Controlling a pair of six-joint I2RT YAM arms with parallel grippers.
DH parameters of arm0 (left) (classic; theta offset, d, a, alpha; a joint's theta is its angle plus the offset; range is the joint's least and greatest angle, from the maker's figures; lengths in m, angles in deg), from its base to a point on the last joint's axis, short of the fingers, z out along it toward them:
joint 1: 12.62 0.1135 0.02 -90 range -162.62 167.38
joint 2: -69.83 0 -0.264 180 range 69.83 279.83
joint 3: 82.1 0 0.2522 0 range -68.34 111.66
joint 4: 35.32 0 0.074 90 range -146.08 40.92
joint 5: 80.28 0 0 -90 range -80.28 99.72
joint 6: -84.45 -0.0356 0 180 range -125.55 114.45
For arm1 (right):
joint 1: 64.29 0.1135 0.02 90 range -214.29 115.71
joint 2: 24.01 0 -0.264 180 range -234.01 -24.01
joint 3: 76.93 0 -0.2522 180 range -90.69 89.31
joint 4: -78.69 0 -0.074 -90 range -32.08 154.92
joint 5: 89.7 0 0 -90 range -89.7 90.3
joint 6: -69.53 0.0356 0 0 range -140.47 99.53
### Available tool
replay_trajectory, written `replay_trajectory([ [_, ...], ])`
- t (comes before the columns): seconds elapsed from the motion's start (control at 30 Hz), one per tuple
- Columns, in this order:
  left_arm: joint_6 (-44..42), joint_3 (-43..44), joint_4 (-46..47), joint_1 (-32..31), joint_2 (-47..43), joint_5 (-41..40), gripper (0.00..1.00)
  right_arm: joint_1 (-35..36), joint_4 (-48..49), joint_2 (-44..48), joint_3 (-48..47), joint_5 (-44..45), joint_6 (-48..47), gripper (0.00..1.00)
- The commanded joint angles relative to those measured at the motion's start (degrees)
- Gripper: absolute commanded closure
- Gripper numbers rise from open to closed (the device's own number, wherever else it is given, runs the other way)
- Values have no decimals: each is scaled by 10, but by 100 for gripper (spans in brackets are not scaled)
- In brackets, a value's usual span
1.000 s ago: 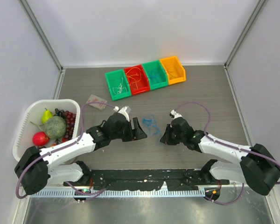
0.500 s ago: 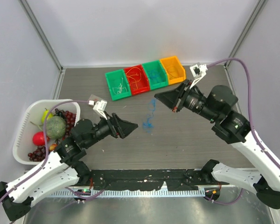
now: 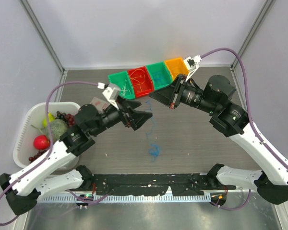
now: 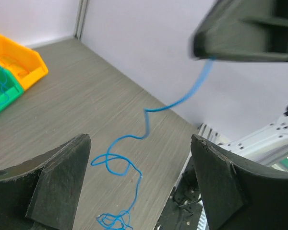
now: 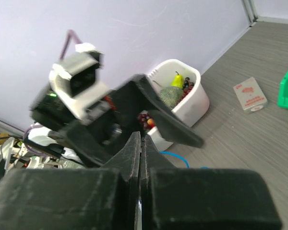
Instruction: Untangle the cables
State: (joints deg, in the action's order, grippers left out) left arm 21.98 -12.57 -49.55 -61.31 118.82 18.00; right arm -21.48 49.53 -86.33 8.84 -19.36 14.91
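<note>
Above the middle of the tabletop (image 3: 192, 143), the right gripper (image 3: 154, 98) is raised high and pinched closed on one end of the blue cable (image 3: 153, 151). The strand hangs from its tip and ends in a loop and a small knotted clump resting on the wood, toward the near edge. The left gripper (image 4: 140, 140) is lifted just beside it, jaws spread wide with nothing between them; in its wrist view the loops lie below, between its fingers. More cables sit in the bins (image 3: 125, 99) along the far edge, and a basket (image 3: 57, 104) of fruit stands at the left edge

Several things could go wrong from here:
- Lifting further would likely draw the clump tight rather than free it, since only the weight of the strand opposes the pull
- So thin a strand may slip out of the closed fingers under any jerk
- The left jaws could close on air, because the strand is slight and probably swaying
- The two grippers are near each other, so a careless reach might knock them together
- A swing toward the far edge could snag the bins' cables
</note>
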Motion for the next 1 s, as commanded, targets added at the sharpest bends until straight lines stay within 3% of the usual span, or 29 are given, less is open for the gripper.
replay_trajectory([
  [0.0, -47, 8, 66, 0, 56, 27, 11, 3, 56, 5, -45, -28, 39, 99],
  [0.1, -39, 0, 111, 0, 89, 63, 12, 3, 74, 3, -52, -31, 55, 99],
  [0.17, -28, -5, 136, 0, 110, 43, 14, 3, 89, -2, -58, -41, 70, 99],
  [0.33, -30, -1, 79, 0, 167, -64, 32, 3, 118, -10, -100, -39, 88, 99],
  [0.53, -4, -120, 123, 5, 209, -124, 46, 3, 73, -41, -238, 15, 33, 99],
  [0.73, 23, -192, 160, 20, 228, -135, 68, 3, 53, -54, -323, 69, -15, 99],
  [0.97, 12, -199, 134, 21, 213, -153, 70, 3, 38, -45, -335, 146, -78, 99],
])
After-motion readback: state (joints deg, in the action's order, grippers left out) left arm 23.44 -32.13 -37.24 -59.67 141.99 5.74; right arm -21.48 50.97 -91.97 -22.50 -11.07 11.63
